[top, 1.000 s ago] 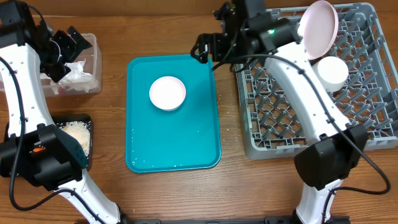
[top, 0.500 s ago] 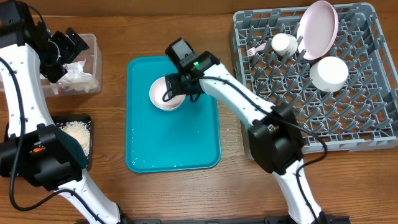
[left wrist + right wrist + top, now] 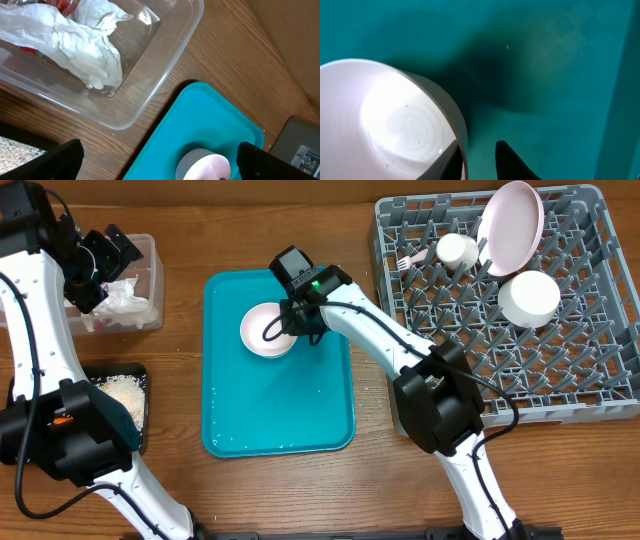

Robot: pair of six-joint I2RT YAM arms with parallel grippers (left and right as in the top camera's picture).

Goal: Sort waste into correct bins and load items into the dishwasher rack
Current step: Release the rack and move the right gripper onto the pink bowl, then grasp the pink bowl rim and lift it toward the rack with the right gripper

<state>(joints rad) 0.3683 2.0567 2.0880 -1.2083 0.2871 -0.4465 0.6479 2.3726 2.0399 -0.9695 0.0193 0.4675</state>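
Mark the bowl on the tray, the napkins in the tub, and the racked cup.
White bowl (image 3: pixel 255 330): overhead, inner floor.
Crumpled napkins (image 3: pixel 90 55): left wrist, wad's middle.
White cup (image 3: pixel 456 250): overhead, its side.

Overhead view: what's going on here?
The right gripper is at the small white bowl on the teal tray, its fingers straddling the rim, not closed. The left gripper hovers open over the clear tub holding napkins. The rack already holds the plate, cup, another bowl and fork; crumbs sit in the black tray.
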